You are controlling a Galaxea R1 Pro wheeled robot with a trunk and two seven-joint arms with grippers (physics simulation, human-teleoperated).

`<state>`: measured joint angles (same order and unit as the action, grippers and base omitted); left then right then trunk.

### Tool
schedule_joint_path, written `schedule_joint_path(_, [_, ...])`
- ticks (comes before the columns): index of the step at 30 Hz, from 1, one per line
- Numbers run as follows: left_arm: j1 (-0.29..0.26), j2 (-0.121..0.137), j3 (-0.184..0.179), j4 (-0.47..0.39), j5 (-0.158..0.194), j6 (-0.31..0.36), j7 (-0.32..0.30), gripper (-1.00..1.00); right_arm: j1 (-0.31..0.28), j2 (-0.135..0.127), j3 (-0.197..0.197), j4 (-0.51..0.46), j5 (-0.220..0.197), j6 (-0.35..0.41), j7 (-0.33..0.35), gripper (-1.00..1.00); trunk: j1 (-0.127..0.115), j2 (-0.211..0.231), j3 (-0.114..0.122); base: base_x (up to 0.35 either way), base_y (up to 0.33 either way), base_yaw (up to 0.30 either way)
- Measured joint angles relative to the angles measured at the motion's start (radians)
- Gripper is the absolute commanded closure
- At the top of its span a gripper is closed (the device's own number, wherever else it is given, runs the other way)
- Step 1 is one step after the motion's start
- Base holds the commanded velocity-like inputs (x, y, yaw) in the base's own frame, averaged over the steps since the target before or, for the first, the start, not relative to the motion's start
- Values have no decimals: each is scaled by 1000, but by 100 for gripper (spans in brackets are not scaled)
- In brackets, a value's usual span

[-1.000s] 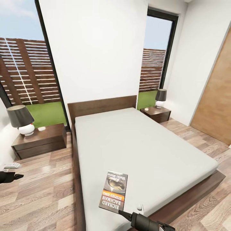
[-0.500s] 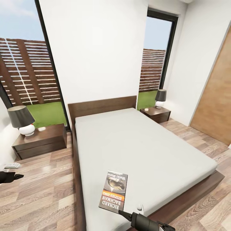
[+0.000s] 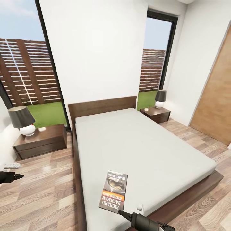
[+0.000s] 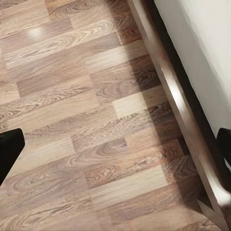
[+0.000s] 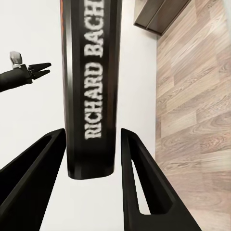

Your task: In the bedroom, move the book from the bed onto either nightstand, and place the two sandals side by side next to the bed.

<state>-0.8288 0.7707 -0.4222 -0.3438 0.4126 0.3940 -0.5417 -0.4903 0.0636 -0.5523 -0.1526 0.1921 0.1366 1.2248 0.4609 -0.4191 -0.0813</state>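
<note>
While book (image 3: 114, 190) is held over bed (image 3: 141, 144), right gripper (image 5: 91, 159) jaws closed on it; left gripper (image 3: 14, 176) jaws unclear.

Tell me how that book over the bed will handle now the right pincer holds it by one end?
The book looks thin, so probably light but liable to droop. The right pincer grips its near edge, so it may pivot.

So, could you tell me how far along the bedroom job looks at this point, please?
Nothing looks finished. The book is held over the bed near its foot, not on either nightstand. In hand: the right gripper holds the book by its near edge, its fingers closed on either side. The left gripper hangs over the floor. Left: moving the book, then the sandals.
</note>
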Motion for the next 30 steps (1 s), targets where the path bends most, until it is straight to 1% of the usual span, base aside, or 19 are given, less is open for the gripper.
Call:
schedule_joint_path(3, [0, 0, 0, 0, 0, 0, 0, -100, 0, 0, 0, 0, 0, 0, 0, 100, -12, 21, 9, 0, 0, 0])
schedule_joint_path(30, [0, 0, 0, 0, 0, 1, 0, -100, 2, -1, -1, -1, -2, -4, 1, 100, -12, 21, 10, 0, 0, 0])
